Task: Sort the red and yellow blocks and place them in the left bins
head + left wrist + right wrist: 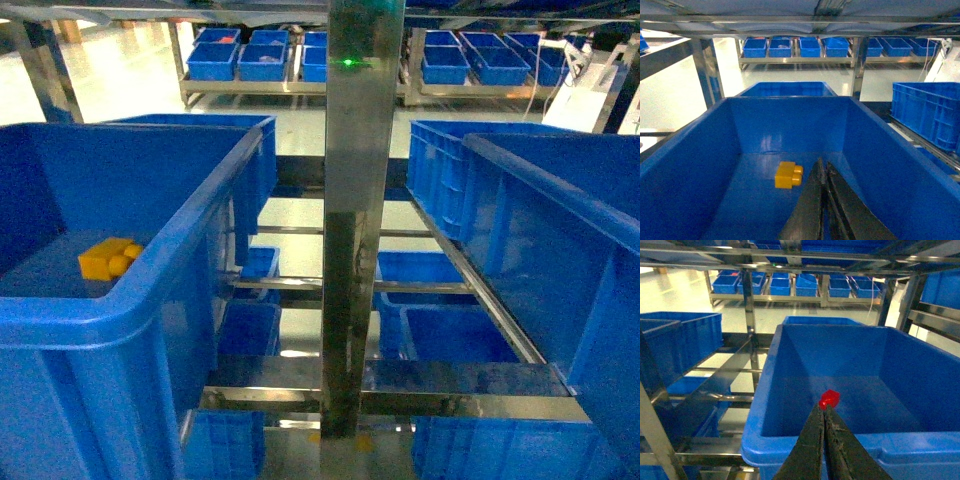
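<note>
From the head camera I saw the yellow block (109, 258) lying on the floor of the near left bin (150, 300), close to its near rim. A steel post (360, 220) stood in the middle, and another blue crate (560, 230) sat to the right. Neither gripper showed there.

On the left wrist camera, the left gripper (823, 172) hung inside the left bin (700, 165) with its jaws pressed together on nothing. The yellow block (788, 175) lay just left of its tips, apart from them.

On the right wrist camera, the right gripper (824, 410) was clamped on the red block (829, 398) at its very tips, above the inside of a blue crate (790, 440).
</note>
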